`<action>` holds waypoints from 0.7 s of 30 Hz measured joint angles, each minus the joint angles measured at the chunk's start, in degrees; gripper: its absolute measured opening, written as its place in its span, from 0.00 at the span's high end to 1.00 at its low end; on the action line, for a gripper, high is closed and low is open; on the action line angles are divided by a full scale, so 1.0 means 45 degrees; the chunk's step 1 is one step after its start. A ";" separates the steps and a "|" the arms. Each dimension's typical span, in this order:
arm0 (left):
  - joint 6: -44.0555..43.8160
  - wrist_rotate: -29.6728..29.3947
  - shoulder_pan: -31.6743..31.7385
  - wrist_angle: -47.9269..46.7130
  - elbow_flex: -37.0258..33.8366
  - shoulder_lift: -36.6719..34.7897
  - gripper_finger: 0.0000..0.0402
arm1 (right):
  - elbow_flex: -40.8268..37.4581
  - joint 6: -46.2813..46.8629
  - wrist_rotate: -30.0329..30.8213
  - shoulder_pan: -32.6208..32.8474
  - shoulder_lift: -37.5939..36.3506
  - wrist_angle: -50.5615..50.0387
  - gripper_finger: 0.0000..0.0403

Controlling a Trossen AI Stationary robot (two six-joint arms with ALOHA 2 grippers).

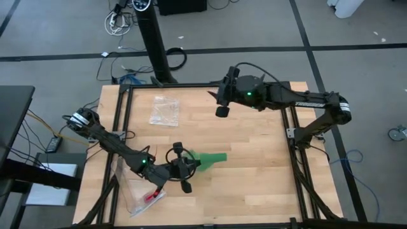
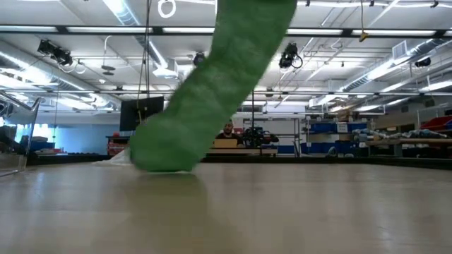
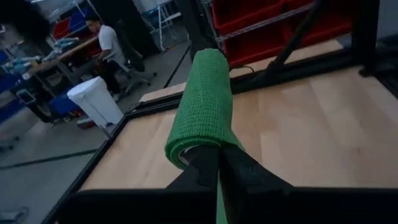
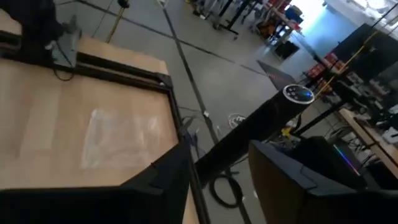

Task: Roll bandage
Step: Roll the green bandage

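Hidden end of bandage: in the high view the left gripper (image 1: 182,166) covers the near end of the bandage (image 1: 210,159); only the part reaching toward the table's middle shows.
Cut-off in low view: the bandage (image 2: 205,92) runs out of the picture's upper edge, so the gripper holding it is not shown there; its lower end rests on the table (image 2: 282,212).
Hard to make out: a small pink or red item (image 1: 150,196) lies inside a clear plastic bag (image 1: 137,187) near the table's front left corner; what it is cannot be told.
Far background: a person at a bench shows in the left wrist view, well beyond the table.
Bandage appearance: bright green, thin woven fabric with a fine crepe texture; in the left wrist view it forms a loosely rolled tube (image 3: 202,106) with an open end at the fingers.
Bandage location: front-centre of the table, one end in the left gripper, the other end down on the wood.
Left gripper fingers: closed, pinching the bandage's near end (image 3: 217,171).
Right gripper: raised above the table's rear (image 1: 222,102), well apart from the bandage.
Right gripper fingers: spread apart (image 4: 217,180), holding nothing.
Second bag: a clear plastic bag (image 1: 165,110) lies flat at the rear left of the table.
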 joint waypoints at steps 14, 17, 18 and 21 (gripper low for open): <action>-0.0871 0.2274 0.1021 -0.2493 -0.0011 -0.2790 0.99 | -0.7219 0.3013 -0.7428 -0.1069 -0.4357 0.2350 0.62; -0.0804 0.2804 0.1619 -0.2653 -0.0011 -0.3474 0.99 | -0.9563 0.4234 -0.8011 -0.0828 -0.4802 0.5482 0.59; -0.0744 0.3048 0.1792 -0.2751 -0.0011 -0.3715 0.99 | -1.0237 0.4755 -0.8162 -0.0735 -0.4843 0.6532 0.58; -0.0401 0.3794 0.2267 -0.2627 -0.0011 -0.4203 0.99 | -1.1793 0.5834 -0.8300 -0.0357 -0.4775 0.8835 0.54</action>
